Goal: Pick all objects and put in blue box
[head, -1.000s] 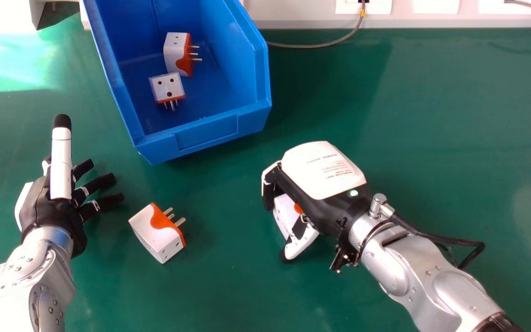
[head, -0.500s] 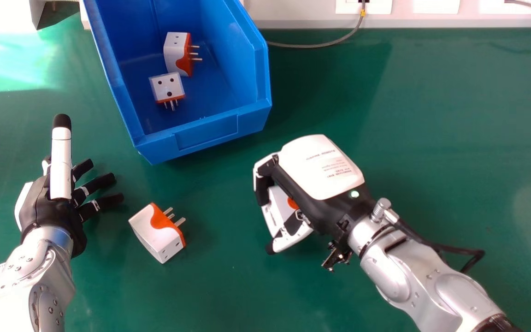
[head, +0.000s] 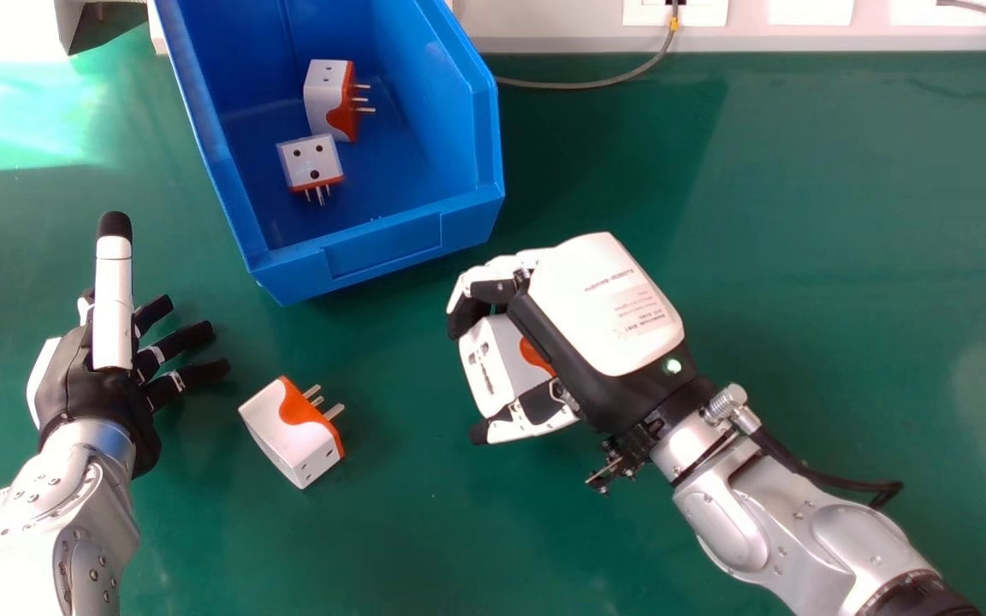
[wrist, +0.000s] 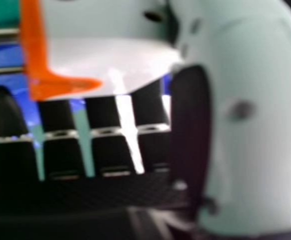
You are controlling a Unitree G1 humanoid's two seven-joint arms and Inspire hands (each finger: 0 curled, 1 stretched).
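My right hand (head: 604, 308) curls fingers and thumb round a held plug (head: 506, 364), on my side of the box (head: 386, 248), off its near right corner. That plug's socket face points away from my palm, its long axis running aslant from the box side toward me. I count four: this one, two boxed plugs (head: 322, 98), and a loose plug (head: 288, 428) nearer me than the box, prongs rightward. My left hand (head: 91, 376) is open, left of the box's near edge. Table (head: 784, 214) stretches wide right of the box, a narrower strip parting it from my grip.
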